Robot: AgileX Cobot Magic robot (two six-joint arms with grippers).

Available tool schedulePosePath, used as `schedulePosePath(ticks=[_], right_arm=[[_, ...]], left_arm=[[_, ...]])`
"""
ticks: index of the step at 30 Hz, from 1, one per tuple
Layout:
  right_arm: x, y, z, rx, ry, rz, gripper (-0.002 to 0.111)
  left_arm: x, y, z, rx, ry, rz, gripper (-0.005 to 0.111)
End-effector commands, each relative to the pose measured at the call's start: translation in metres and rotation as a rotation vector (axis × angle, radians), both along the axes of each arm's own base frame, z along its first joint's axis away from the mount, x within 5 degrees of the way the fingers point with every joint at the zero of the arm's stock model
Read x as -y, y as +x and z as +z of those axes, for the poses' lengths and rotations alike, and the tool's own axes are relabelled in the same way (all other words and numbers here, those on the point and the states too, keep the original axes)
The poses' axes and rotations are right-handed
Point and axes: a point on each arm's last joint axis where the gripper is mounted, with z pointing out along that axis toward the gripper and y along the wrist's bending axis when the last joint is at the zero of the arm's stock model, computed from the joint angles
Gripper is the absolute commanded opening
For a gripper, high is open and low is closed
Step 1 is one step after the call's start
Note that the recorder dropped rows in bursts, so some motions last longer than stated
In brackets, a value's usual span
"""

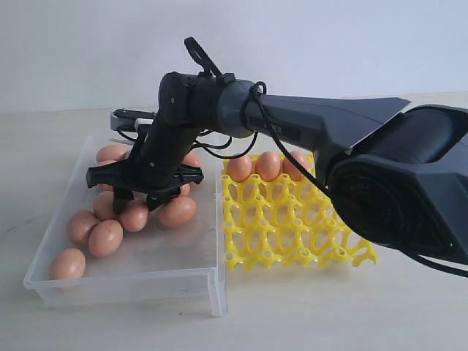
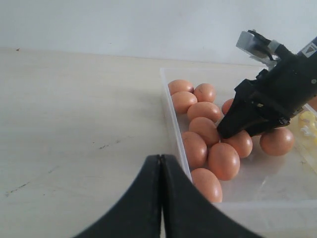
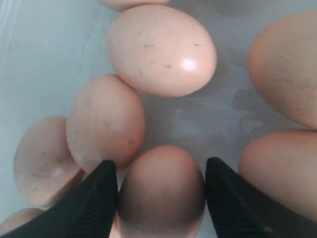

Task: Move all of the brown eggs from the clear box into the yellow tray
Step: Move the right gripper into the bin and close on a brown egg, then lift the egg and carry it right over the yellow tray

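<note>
Clear box (image 1: 124, 287) is holding lots of brown eggs (image 1: 106, 238), bunched at its left & back. Yellow tray (image 1: 292, 227), just beside it on the R, is holding 3 eggs (image 1: 268, 166) in its back row. Right jaws are reaching into the box, standing half open w/ one egg (image 3: 161, 193) between them, other eggs crowding close. Box floor nr the tray is lying open. Left jaws are pressing shut on nothing, over the desk (image 2: 74, 124).
</note>
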Motion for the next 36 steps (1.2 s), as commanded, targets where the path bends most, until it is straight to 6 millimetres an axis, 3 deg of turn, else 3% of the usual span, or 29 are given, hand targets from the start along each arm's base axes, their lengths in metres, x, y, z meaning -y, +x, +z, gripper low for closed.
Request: schedulePosePath(ticks=[1, 7, 10, 15, 21, 30, 36], right_arm=[[0.001, 0.002, -0.001, -0.002, -0.001, -0.003, 0.053], [0.002, 0.003, -0.004, 0.009, -0.018, 0.004, 0.046], [0.003, 0.003, -0.008, 0.012, -0.028, 0.016, 0.033], [0.003, 0.003, -0.009, 0.04, -0.038, 0.084, 0.0], [0.004, 0.002, -0.002, 0.059, -0.043, 0.115, 0.0], [0.005, -0.005, 0.053, 0.273, -0.127, 0.214, 0.0], [0.005, -0.014, 0.088, 0.418, -0.036, 0.206, 0.0]], left_arm=[[0.0, 0.0, 0.002, 0.016, -0.001, 0.002, 0.0], [0.0, 0.0, 0.002, 0.016, -0.001, 0.002, 0.0], [0.0, 0.0, 0.002, 0.016, -0.001, 0.002, 0.0], [0.0, 0.0, 0.002, 0.016, -0.001, 0.002, 0.0], [0.0, 0.0, 0.002, 0.016, -0.001, 0.002, 0.0], [0.0, 0.0, 0.002, 0.016, -0.001, 0.002, 0.0], [0.0, 0.0, 0.002, 0.016, -0.001, 0.002, 0.0]])
